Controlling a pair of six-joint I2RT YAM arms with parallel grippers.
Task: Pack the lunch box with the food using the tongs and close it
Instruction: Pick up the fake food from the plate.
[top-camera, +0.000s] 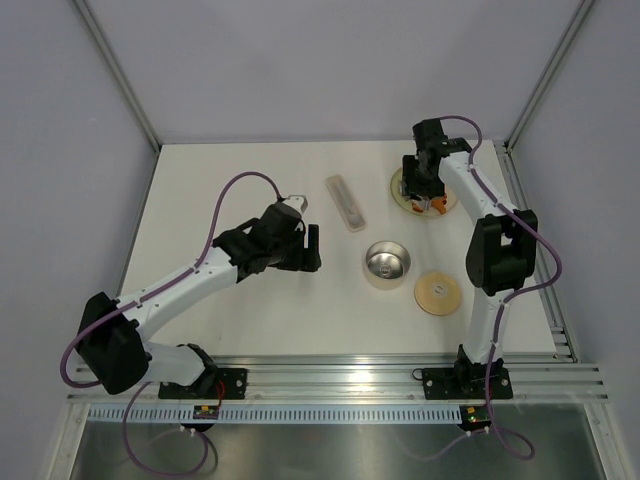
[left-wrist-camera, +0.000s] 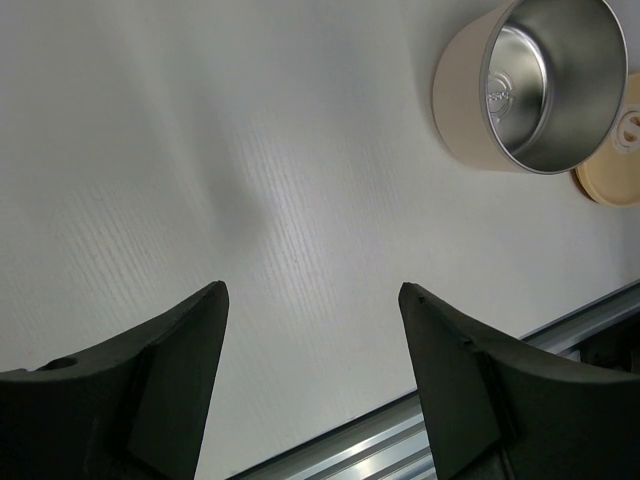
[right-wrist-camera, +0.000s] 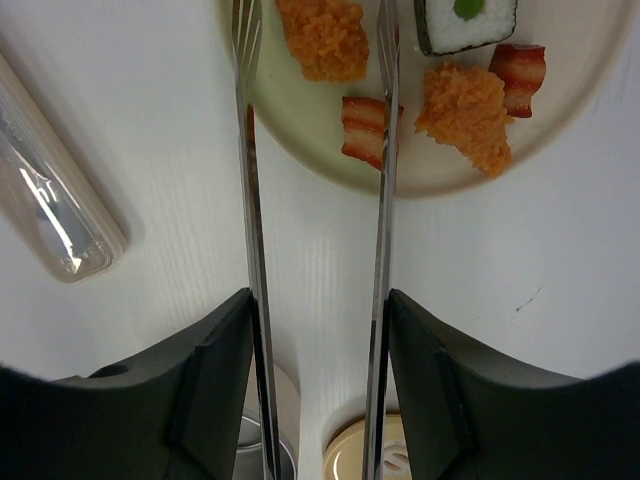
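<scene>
The tongs (right-wrist-camera: 248, 200) are gripped in the right gripper (right-wrist-camera: 318, 295), one black finger against the outside of each silver arm. The two arms stand spread apart and run out over the pale yellow-green plate (right-wrist-camera: 560, 110) at the far right of the table (top-camera: 230, 180). Nothing is pinched in the stretch that shows, and their very tips run off the top of the wrist view. On the plate, the food (right-wrist-camera: 465, 115) lies loose: two crumbly orange pieces, two red-striped pieces and a white roll with a black rim and green centre. The right arm of the tongs crosses the edge of one striped piece. The lunch box (top-camera: 388, 264) stands upright and open mid-table, nearer the bases, its steel floor showing. Its tan lid (top-camera: 437, 293) lies flat just beside it to the right. A translucent oblong case (top-camera: 346, 202) lies left of the plate. The left gripper (left-wrist-camera: 310, 290) hangs over bare table left of the lunch box, jaws wide apart and holding nothing.
</scene>
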